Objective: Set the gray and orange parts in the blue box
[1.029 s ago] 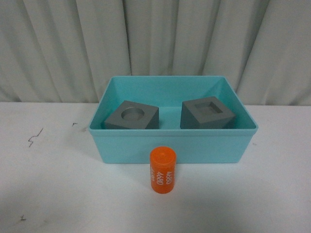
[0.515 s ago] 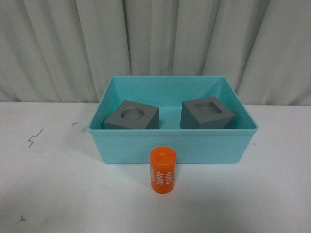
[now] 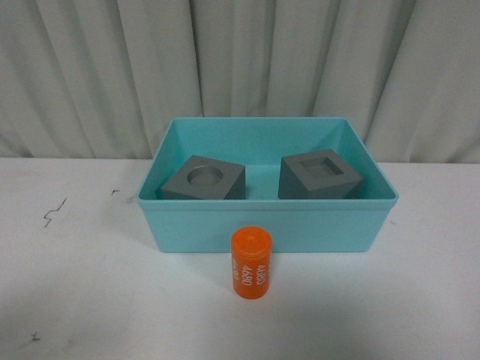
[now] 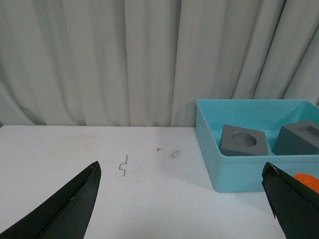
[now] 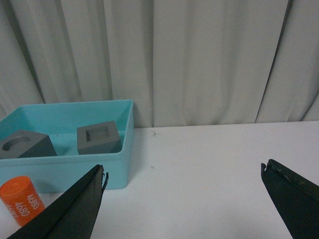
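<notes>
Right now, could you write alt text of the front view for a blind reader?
An orange cylinder with white numbers stands on the white table, just in front of a light blue box that holds a round-recess gray cube and a square-recess gray cube. Neither arm is in view; pale curtains hang behind.

Box (image 3: pixel 266 229) was light turquoise-blue, plain. Round-recess cube (image 3: pixel 202 182) was matte gray. Square-recess cube (image 3: pixel 319 178) was same gray, slightly darker. Cylinder (image 3: pixel 250 264) was bright orange, with white digits "4680" on side. Table (image 3: pixel 82 292) was white, with few dark scribble marks (image 3: pixel 49 216). Curtain (image 3: pixel 240 60) was pale gray-white, shaded in vertical folds. Left gripper (image 4: pixel 180 168) and right gripper (image 5: pixel 183 169) were black.
</notes>
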